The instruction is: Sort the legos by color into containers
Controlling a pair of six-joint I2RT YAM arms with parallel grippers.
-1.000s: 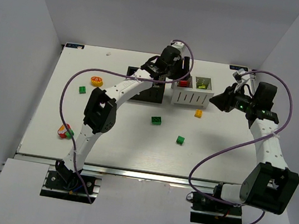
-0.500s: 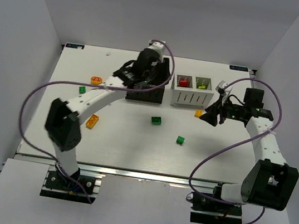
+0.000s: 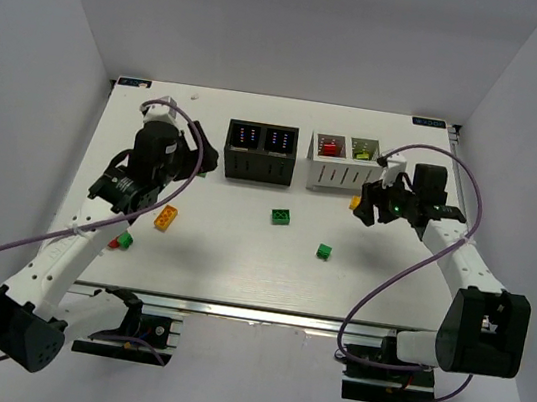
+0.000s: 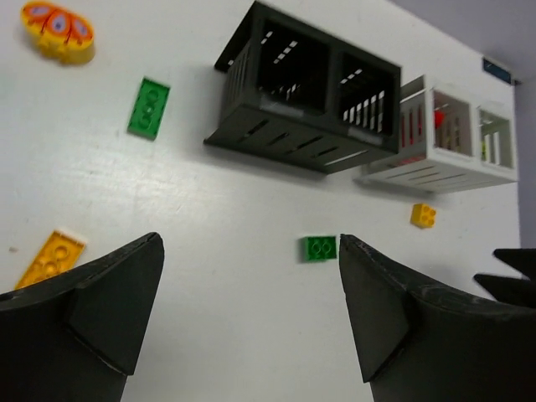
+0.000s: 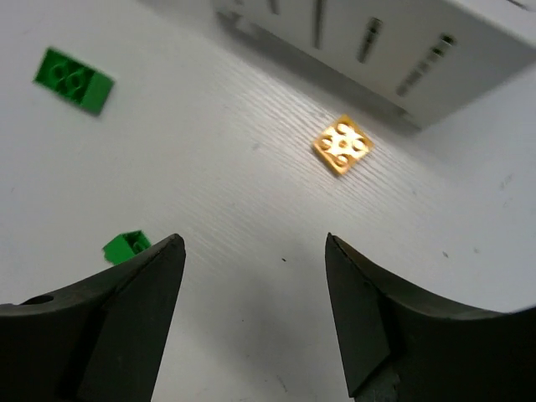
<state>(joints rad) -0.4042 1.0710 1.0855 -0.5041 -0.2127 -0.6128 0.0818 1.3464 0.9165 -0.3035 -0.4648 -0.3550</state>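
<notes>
Both left end effector (image 4: 249, 243) and right end effector (image 5: 252, 240) gape wide, empty.

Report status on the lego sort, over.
Left gripper open, empty. Right gripper open, near orange-yellow lego by white container. Nothing blocking it.

Bright, even overhead light w/ soft shadows; right wrist view slightly motion-blurred, others sharp.
</notes>
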